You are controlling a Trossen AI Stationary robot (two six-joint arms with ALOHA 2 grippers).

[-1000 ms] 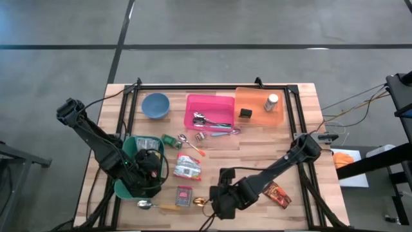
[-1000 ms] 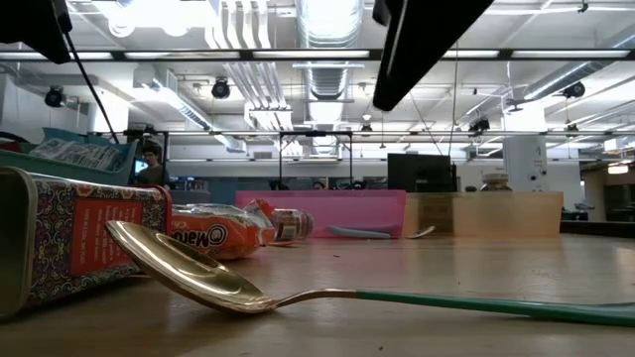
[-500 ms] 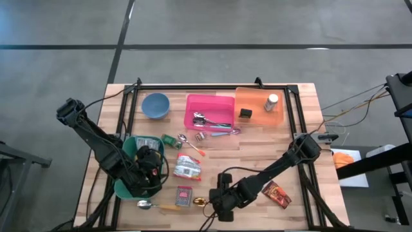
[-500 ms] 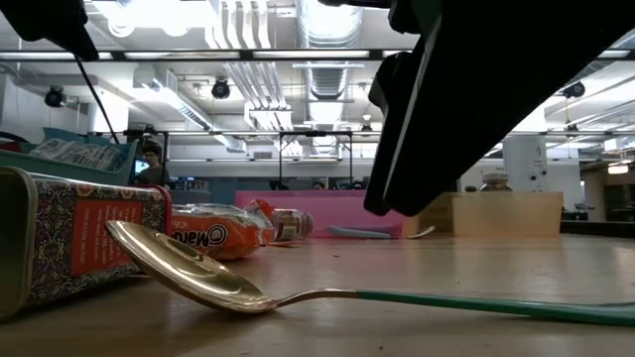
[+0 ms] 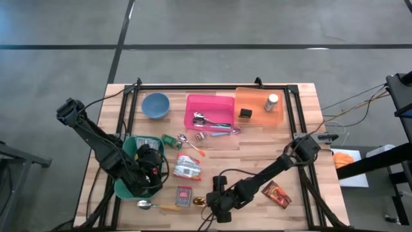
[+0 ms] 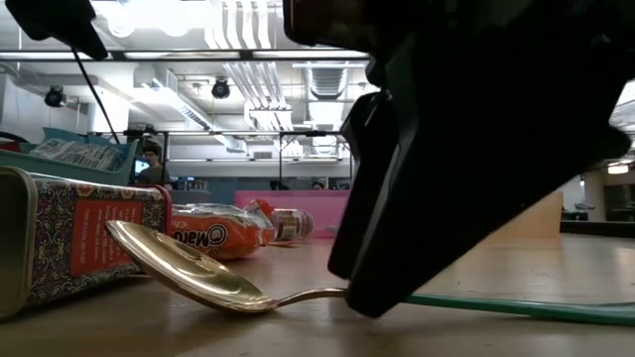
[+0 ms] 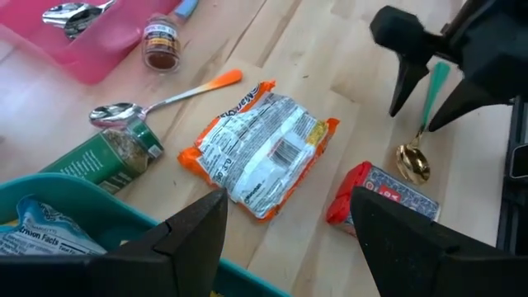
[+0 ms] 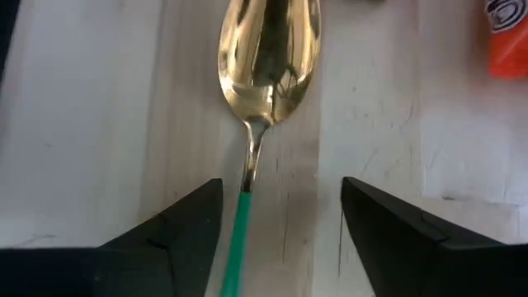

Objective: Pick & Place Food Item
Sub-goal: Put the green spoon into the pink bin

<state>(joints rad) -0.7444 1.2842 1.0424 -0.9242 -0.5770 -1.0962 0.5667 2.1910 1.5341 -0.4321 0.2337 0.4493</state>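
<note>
A gold spoon (image 8: 266, 58) with a green handle (image 8: 235, 243) lies flat near the table's front edge (image 5: 201, 202). My right gripper (image 8: 281, 198) stands open low over it, pointing steeply down, one finger on each side of the spoon's neck; I see no touch. A red tin (image 5: 183, 195) lies just left of the spoon, and an orange food packet (image 7: 264, 148) lies flat beyond it. My left gripper (image 7: 289, 198) hangs open above the green bin's (image 5: 129, 154) right rim, nothing between its fingers.
At the back stand a blue bowl (image 5: 155, 105), a pink tray (image 5: 209, 103) with cutlery and an orange tray (image 5: 259, 111) with a jar. A green jar (image 5: 170, 140), an orange-handled spoon (image 5: 191, 147), a yellow-handled spoon (image 5: 151, 205) and a brown packet (image 5: 278, 194) lie about.
My right gripper has come down toward the gold spoon, from high above the table to just over it, and has tipped somewhat as it sank. The spoon and the other things lie as before.
</note>
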